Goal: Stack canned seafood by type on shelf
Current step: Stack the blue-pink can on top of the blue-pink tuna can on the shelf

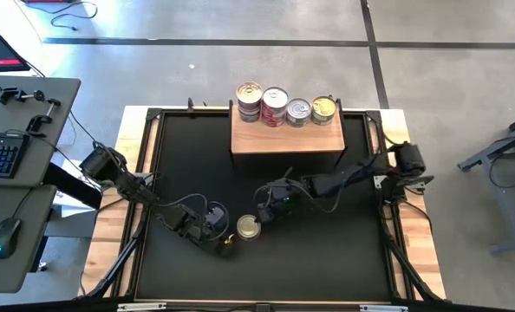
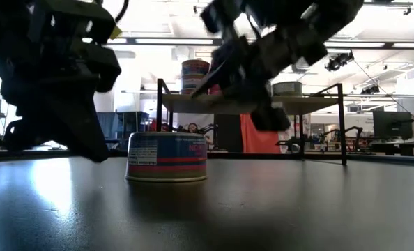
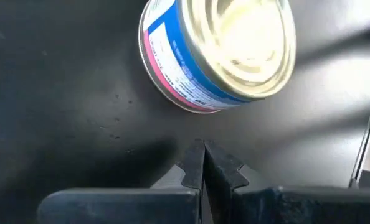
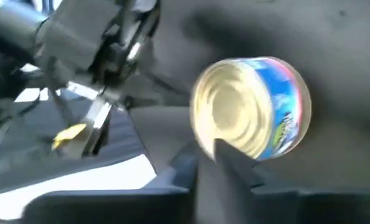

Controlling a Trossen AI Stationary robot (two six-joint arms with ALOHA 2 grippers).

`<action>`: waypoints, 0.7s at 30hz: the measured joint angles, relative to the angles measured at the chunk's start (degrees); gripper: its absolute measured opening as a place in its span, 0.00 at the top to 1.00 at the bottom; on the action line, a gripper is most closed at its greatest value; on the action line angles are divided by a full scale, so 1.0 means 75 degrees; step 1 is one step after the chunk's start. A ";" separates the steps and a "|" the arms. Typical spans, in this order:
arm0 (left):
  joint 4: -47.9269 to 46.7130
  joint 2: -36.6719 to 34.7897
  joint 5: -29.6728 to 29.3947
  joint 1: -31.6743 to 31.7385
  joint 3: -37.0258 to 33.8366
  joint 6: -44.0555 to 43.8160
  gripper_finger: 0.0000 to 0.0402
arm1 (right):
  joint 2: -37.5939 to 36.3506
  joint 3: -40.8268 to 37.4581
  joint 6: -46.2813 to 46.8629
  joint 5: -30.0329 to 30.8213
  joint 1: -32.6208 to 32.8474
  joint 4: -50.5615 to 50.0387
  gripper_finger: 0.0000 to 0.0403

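Tins stand in a row along the back of the wooden shelf (image 1: 287, 139), two of them already doubled into short stacks, so we judge the sorting is partly done. One tin (image 1: 249, 227) with a blue and pink label sits alone on the black tabletop (image 1: 327, 260), upright and free of both hands. Our left hand (image 1: 223, 244) rests low just beside it with fingers pressed together, gripping nothing. Our right arm reaches in from the far side, its hand (image 1: 266, 208) tilted down close to the tin; we cannot tell how wide its fingers stand.
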 joint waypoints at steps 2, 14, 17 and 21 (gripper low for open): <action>0.0038 -0.0047 -0.0151 -0.0036 0.0001 0.0049 1.00 | -0.0243 0.0026 -0.0212 -0.0027 0.0021 -0.0267 0.95; 0.0422 0.0289 -0.0181 0.0420 0.0000 0.0606 1.00 | 0.0330 0.0034 0.0321 0.1116 0.0065 -0.1474 1.00; 0.0525 0.0319 0.0053 0.0571 -0.0003 0.0977 1.00 | 0.0538 0.0035 0.0510 0.1178 0.0133 -0.1376 1.00; 0.0666 0.0369 0.0097 0.0816 -0.0003 0.1182 1.00 | 0.0702 0.0024 0.0795 0.1253 0.0226 -0.1101 1.00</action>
